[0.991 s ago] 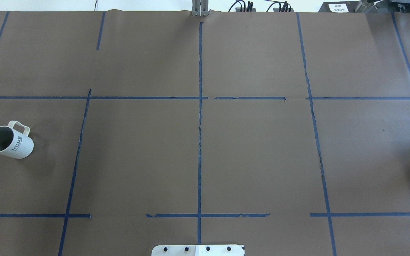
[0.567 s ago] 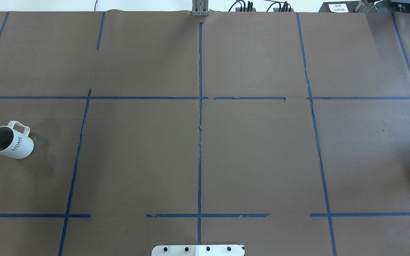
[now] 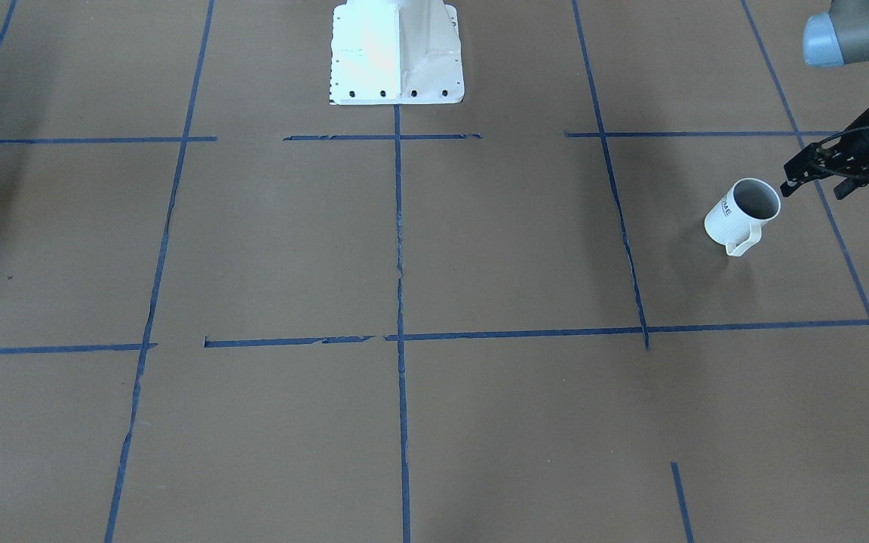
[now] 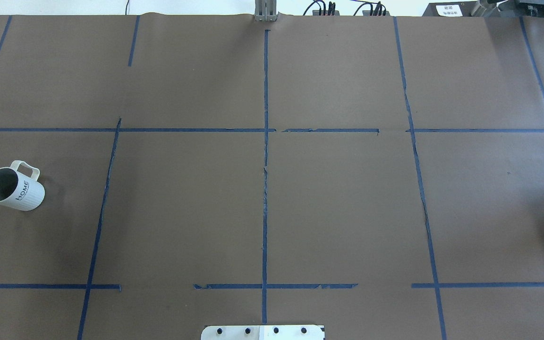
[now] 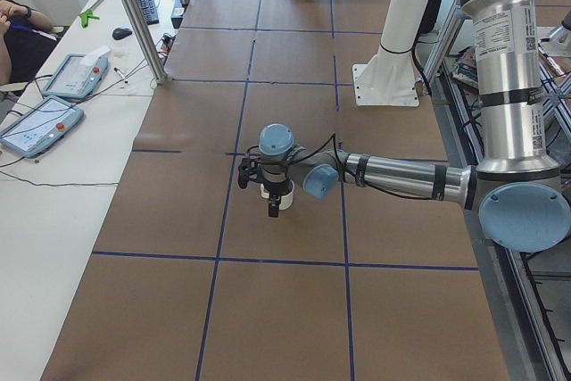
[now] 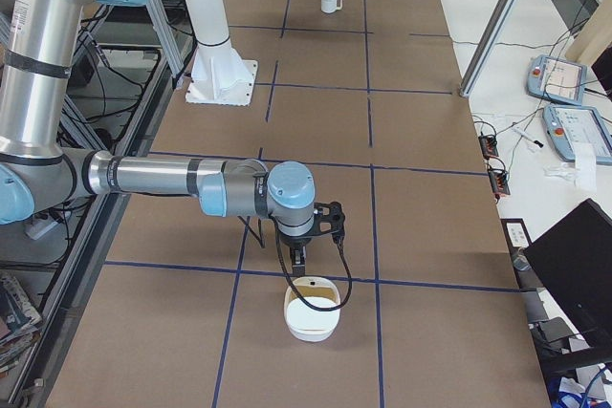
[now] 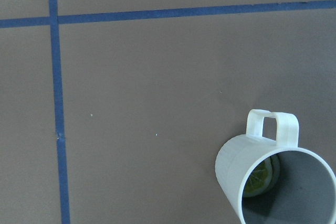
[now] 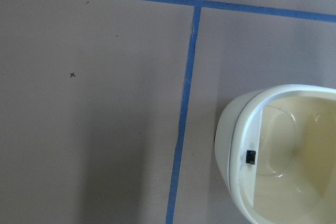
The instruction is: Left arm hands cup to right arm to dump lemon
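Left jaws hang beside the cup [image 3: 740, 215] (lemon [image 7: 261, 178] visible only from wrist).

The cup [image 4: 24, 196] is white, ribbed, grey inside, with dark lettering; the lemon [image 7: 260, 179] is yellow-green; blue tape [image 4: 265, 212] grids the brown table [image 4: 347, 212]

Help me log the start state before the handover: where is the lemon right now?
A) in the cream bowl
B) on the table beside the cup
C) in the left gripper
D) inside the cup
D: the left wrist view looks down into the cup and shows the lemon lying inside it.
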